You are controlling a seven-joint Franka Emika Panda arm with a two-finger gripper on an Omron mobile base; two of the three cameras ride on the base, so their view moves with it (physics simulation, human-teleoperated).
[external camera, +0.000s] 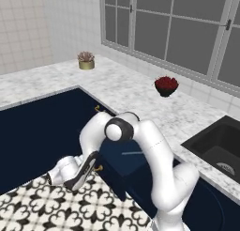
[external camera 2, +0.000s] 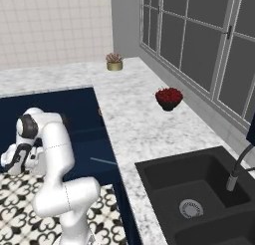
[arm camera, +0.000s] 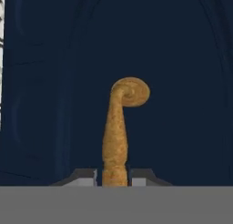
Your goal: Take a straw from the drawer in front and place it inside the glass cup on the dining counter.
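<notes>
Closed on the brass bar handle, the end effector is seen in the hand view with a dark fingertip on either side of the bar. Behind the handle, the navy front of the drawer is spread across the picture.

From the left base view, the end effector is found low, at the front of the drawer, which is pulled out from the navy cabinets over the patterned tile floor. Inside the drawer, the straw is seen as a thin pale line lying flat, partly hidden by the arm. On the marble table behind, a bowl of red flowers and a small potted plant are set well apart. A dark sink is sunk into the table at the right.

From the right base view, the straw is seen lying on the floor of the drawer, just right of the arm. The bowl of red flowers is placed between the potted plant and the sink, with a faucet at the sink's right edge.
</notes>
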